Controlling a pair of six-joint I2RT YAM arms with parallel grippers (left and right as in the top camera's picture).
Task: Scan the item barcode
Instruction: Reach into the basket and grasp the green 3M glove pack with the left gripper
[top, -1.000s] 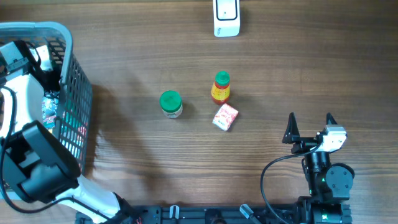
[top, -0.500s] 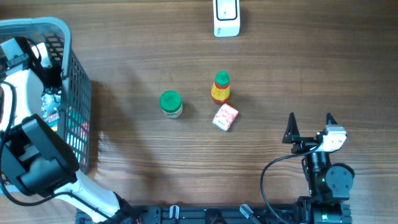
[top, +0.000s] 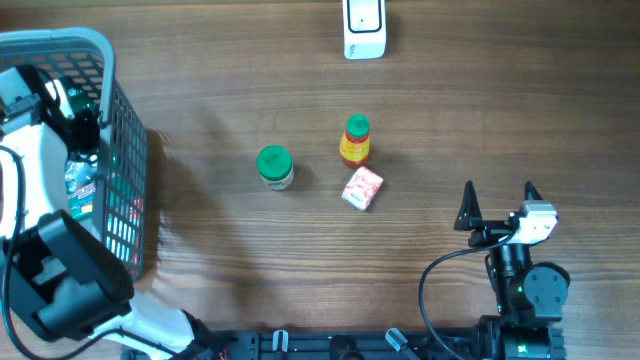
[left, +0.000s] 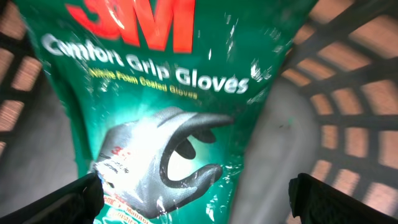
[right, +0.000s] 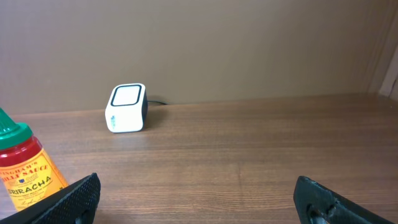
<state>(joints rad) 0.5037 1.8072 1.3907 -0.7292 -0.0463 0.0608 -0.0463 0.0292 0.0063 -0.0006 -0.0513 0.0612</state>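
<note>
Wooden table (top: 500, 100), white scanner (top: 363, 28), tan wall (right: 249, 43) behind

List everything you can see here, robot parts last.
Table: one, brown wood, under everything.
Basket: one, grey, left edge.
Gloves packet: one, green, inside the basket.
Jar: one, green lid, table middle.
Sriracha bottle: one, red, green cap, right of jar.
Small box: one, red and white, beside the bottle.
Scanner: one, white, far edge.
Left tool: one, black, open over the gloves packet.
Right tool: one, black, open, near right.

Overhead looks straight down; right wrist shares its scanner (top: 363, 30).
</note>
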